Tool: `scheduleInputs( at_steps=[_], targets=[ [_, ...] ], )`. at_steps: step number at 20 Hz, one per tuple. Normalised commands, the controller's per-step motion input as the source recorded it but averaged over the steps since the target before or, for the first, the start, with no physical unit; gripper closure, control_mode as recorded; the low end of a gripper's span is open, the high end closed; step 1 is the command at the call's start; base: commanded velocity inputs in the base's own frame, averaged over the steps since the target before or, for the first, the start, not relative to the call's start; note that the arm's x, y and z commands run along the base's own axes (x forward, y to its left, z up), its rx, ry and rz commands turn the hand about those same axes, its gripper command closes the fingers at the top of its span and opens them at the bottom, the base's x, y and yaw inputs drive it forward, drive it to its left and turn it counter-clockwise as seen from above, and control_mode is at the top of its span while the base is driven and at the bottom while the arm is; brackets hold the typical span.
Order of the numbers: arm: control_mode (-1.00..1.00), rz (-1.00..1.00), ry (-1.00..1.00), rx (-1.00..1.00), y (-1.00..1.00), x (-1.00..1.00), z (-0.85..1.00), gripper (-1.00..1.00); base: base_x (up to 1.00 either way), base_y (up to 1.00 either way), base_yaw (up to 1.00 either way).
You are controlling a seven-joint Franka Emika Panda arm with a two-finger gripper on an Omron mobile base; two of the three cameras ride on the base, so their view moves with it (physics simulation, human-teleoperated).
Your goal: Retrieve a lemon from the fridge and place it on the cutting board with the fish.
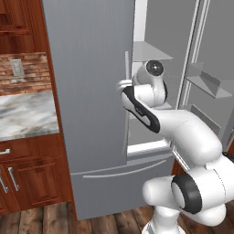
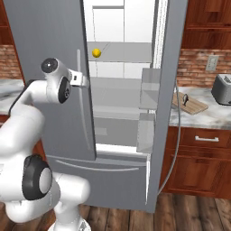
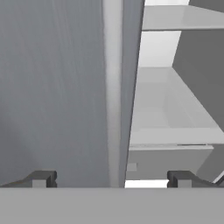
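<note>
Gripper (image 3: 112, 179) stands with jaws wide apart, straddling the closed left door's inner edge of the fridge (image 2: 49, 54). Right door stands open. Lemon (image 2: 96, 53) rests on an upper shelf; cutting board (image 2: 193, 106) with fish (image 2: 185, 99) lies on the tabletop, far right.

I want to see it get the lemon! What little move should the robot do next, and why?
Probably shift the hand sideways, past the closed left door's edge, into the open half of the fridge. The gripper sits right at that edge with jaws open and empty, the door's edge standing between its tips. The lemon is still on an upper shelf inside, above and beyond the hand.
</note>
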Motion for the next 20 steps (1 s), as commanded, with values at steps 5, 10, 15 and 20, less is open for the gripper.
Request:
scheduleInputs(
  at_steps=[5, 10, 15, 20],
  targets=[
    [-1.00, 0.00, -0.06, -0.02, -0.03, 0.41, 0.00, -1.00, 0.00, 0.00, 0.00],
    [-1.00, 0.00, -0.01, 0.00, -0.07, 0.32, 0.00, -1.00, 0.00, 0.00, 0.00],
    [-1.00, 0.00, 0.00, 0.00, 0.01, 0.42, 0.00, -1.00, 0.00, 0.00, 0.00],
    [-1.00, 0.00, 0.00, 0.00, 0.07, 0.47, 0.00, -1.00, 0.00, 0.00, 0.00]
  ],
)
